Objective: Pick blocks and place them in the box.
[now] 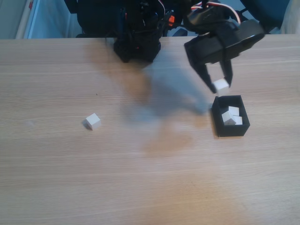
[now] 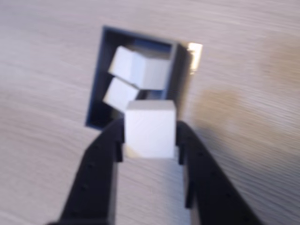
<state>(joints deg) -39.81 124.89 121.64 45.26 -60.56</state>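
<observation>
A white cube point(image 2: 150, 129) is hanging pinched between the tool's point(image 1: 219, 86) two black fingers, just above the near rim of the black box point(image 1: 218, 123), evidently so it can drop among the cubes inside point(image 1: 232, 116). One more cube point(image 1: 93, 121) is sitting well apart on the wooden counter point(image 1: 150, 178), likely awaiting pickup.

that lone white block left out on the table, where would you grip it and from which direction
Take the loose block from straight above, fingers closing on two opposite vertical faces. It is a plain cube resting flat on the bare table with nothing beside it, so any opposite pair works. In the fixed view it sits turned relative to the table edge, so the wrist would likely need rotating to meet the faces squarely.
</observation>
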